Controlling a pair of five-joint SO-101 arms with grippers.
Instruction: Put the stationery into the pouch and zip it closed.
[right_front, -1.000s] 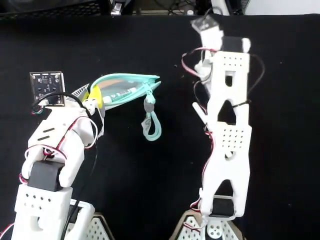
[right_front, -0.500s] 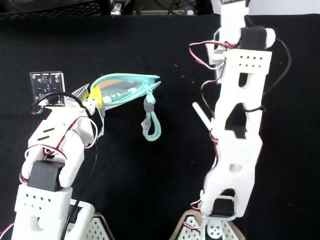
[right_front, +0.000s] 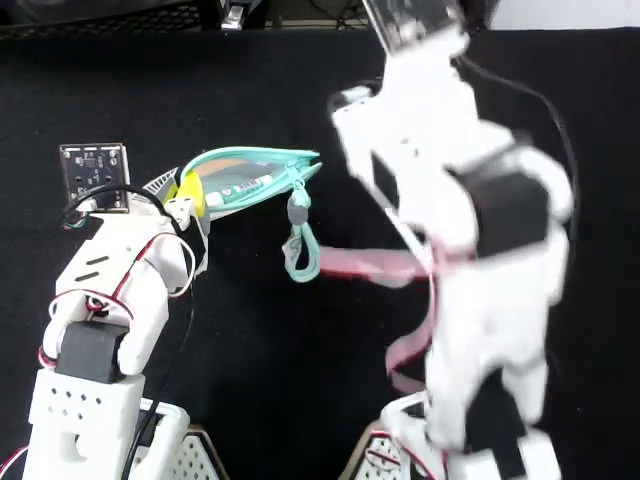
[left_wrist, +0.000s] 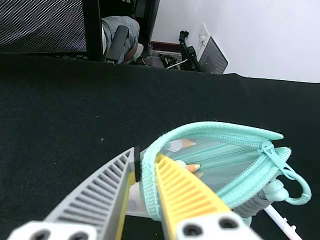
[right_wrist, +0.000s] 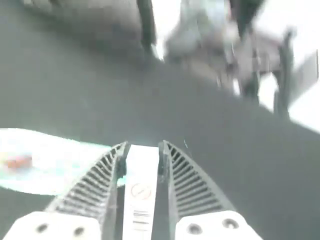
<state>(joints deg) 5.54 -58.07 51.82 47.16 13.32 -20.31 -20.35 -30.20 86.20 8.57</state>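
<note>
A mint-green pouch (right_front: 250, 175) is held above the black table with its mouth open and stationery showing inside. My left gripper (right_front: 186, 203) is shut on the pouch's left end; in the left wrist view the pouch's rim (left_wrist: 220, 135) sits clamped between the grey and yellow fingers of the gripper (left_wrist: 145, 156). A zipper pull with a mint loop (right_front: 303, 255) hangs off the pouch's right end. My right gripper (right_wrist: 142, 146) is shut on a flat white stationery item (right_wrist: 140, 190), held above the table to the right of the pouch (right_wrist: 45, 160).
A thin white stick (right_front: 403, 233) shows on the table to the right of the loop, partly under the right arm. A square circuit board on the left arm shows left of the pouch. The table's far edge borders room clutter.
The right arm has swung up and leftward from the far right side toward the pouch, and is blurred by motion. The left arm and pouch have kept still.
</note>
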